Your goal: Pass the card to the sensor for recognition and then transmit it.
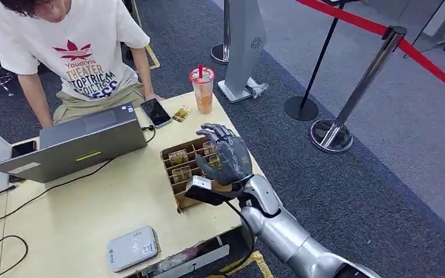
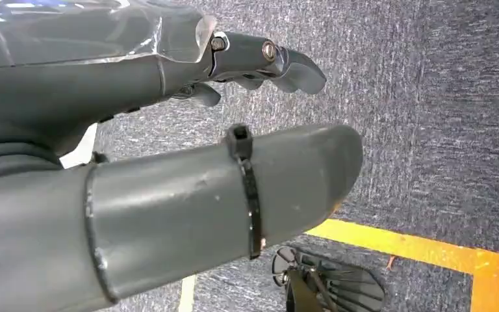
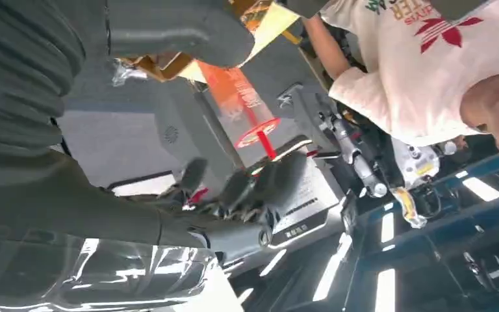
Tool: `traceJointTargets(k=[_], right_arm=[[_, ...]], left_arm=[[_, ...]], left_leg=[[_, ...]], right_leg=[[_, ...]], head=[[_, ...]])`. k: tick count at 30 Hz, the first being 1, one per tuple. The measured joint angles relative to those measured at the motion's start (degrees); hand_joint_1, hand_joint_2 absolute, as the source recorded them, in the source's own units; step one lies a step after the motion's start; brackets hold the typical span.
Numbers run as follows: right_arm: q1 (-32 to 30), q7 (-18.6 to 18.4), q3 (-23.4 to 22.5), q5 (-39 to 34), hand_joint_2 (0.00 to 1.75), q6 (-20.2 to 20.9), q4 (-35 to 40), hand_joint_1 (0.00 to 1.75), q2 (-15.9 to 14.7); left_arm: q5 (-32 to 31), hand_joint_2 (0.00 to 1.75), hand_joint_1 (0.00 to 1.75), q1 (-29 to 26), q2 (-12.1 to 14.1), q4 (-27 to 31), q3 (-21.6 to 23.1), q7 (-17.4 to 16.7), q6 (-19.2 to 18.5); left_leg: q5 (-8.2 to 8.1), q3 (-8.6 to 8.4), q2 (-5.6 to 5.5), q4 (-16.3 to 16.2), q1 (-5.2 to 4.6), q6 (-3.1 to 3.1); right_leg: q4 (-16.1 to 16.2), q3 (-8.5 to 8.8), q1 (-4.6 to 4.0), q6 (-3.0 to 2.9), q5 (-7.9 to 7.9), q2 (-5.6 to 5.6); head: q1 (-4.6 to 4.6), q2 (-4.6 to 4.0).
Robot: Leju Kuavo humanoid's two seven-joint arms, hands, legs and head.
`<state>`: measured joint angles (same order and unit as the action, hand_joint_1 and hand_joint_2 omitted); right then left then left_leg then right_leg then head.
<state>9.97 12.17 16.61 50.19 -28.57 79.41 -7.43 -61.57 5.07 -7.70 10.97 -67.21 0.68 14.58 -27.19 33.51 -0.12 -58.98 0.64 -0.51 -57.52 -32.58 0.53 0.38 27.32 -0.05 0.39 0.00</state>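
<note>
Silver and smooth, the right arm (image 1: 284,229) rises from the 5 o'clock corner of the head view to the right robot hand (image 1: 227,155), which hovers over the cardboard box (image 1: 177,155) with its dark fingers spread apart, clamped on nothing. The cards (image 1: 179,157) stand in the box's slotted compartments — thin, glossy, gold-printed — just under the fingertips. Toward 7 o'clock on the pale wooden tabletop (image 1: 92,208) lies the sensor (image 1: 132,248), a flat rounded grey slab. The left robot hand (image 2: 169,156) hangs over grey carpet, fingers loosely apart and empty.

The likely trouble: slim cards packed in light corrugated dividers give little purchase, so broad fingers may nudge the box, lift two at once, or let one slip. A tall plastic cup (image 1: 202,90) at 12 o'clock — and the phone (image 1: 155,112) beside it — sit near enough for a wide swing to catch.
</note>
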Motion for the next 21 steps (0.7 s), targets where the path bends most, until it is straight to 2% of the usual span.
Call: traceJointTargets(k=[2, 3, 4, 6, 7, 9, 11, 14, 17, 19, 21], right_arm=[[-0.23, -0.02, -0.22, 0.28, 1.75, 0.0, -0.02, 1.13, -0.07], [-0.27, -0.04, -0.37, 0.28, 1.75, 0.0, -0.02, 1.13, -0.07], [-0.28, -0.04, -0.46, 0.28, 1.75, 0.0, -0.02, 1.06, -0.09], [-0.29, -0.04, -0.63, 0.28, 1.75, 0.0, -0.04, 1.06, -0.09], [-0.29, -0.02, -0.76, 0.28, 1.75, 0.0, -0.04, 0.98, -0.09], [-0.28, -0.02, -0.94, 0.26, 1.75, 0.04, -0.04, 0.99, -0.09], [-0.23, -0.02, -1.01, 0.26, 1.75, 0.18, -0.18, 0.93, -0.09], [0.03, -0.02, -1.07, 0.26, 1.75, 0.39, -0.72, 0.98, -0.09], [0.4, -0.02, -1.07, 0.24, 1.75, 0.72, -1.35, 0.87, -0.09], [0.79, -0.02, -1.07, 0.24, 1.75, 0.85, -1.9, 0.99, -0.09], [1.38, -0.02, -1.07, 0.35, 1.75, 1.16, -2.84, 0.98, -0.09]], left_arm=[[0.02, 0.0, 0.0, 0.01, 0.02, 0.0, 0.0, 0.0, 0.0], [0.0, 0.0, 0.0, 0.0, 0.05, 0.0, 0.0, 0.0, 0.0], [0.0, 0.0, 0.0, 0.0, 0.09, 0.0, 0.0, 0.0, 0.0], [0.0, 0.0, 0.0, 0.01, 0.13, 0.0, 0.0, -0.06, -0.02], [0.0, 0.0, 0.0, 0.0, 0.18, 0.0, 0.0, -0.07, -0.02], [-0.02, 0.0, 0.0, 0.01, 0.24, 0.0, 0.0, -0.09, -0.02], [-0.02, 0.0, 0.0, 0.02, 0.24, 0.0, 0.0, -0.31, -0.04], [-0.09, 0.0, 0.0, 0.03, 0.24, 0.0, 0.0, -0.5, -0.11], [-0.17, 0.0, 0.0, 0.04, 0.24, 0.0, 0.0, -0.55, -0.18], [-0.22, 0.0, 0.0, 0.05, 0.26, 0.0, 0.0, -0.57, -0.2], [-0.26, 0.0, 0.0, 0.05, 0.26, 0.0, 0.0, -0.57, -0.35]], left_leg=[[0.0, 0.0, 0.0, 0.0, 0.0, 0.0], [0.0, 0.0, 0.0, 0.0, 0.0, 0.0], [0.0, 0.0, 0.0, 0.0, 0.0, 0.0], [0.0, 0.0, 0.0, 0.0, 0.0, 0.0], [0.0, 0.0, 0.0, 0.0, 0.0, 0.0], [0.0, 0.01, 0.0, 0.0, 0.0, 0.0], [0.0, 0.01, 0.0, 0.0, 0.0, 0.0], [0.0, 0.01, 0.0, 0.0, 0.0, 0.0], [0.0, 0.01, 0.0, 0.0, 0.0, 0.0], [0.0, 0.01, 0.0, 0.0, 0.0, 0.0], [0.0, 0.01, 0.0, 0.0, 0.0, 0.0]], right_leg=[[0.0, 0.0, 0.0, 0.0, 0.0, 0.0], [0.0, 0.0, 0.0, 0.0, 0.0, 0.0], [0.0, 0.0, 0.0, 0.0, 0.0, 0.0], [0.0, 0.0, 0.0, 0.0, 0.0, 0.01], [0.0, 0.0, 0.0, 0.0, 0.0, 0.0], [0.0, 0.0, 0.0, 0.0, 0.0, 0.0], [0.0, 0.0, 0.0, 0.0, 0.0, 0.0], [0.0, 0.0, 0.0, 0.0, 0.0, 0.0], [0.0, 0.0, 0.0, 0.0, 0.0, 0.0], [0.0, 0.0, 0.0, 0.0, 0.0, 0.0], [0.0, 0.0, 0.0, 0.0, 0.0, 0.0]], head=[[0.0, 0.0], [0.0, 0.0], [0.0, 0.0], [0.0, 0.0], [0.0, 0.0], [0.0, 0.0], [0.0, 0.0], [0.0, 0.0], [0.0, 0.0], [0.0, 0.0], [0.0, 0.0]])
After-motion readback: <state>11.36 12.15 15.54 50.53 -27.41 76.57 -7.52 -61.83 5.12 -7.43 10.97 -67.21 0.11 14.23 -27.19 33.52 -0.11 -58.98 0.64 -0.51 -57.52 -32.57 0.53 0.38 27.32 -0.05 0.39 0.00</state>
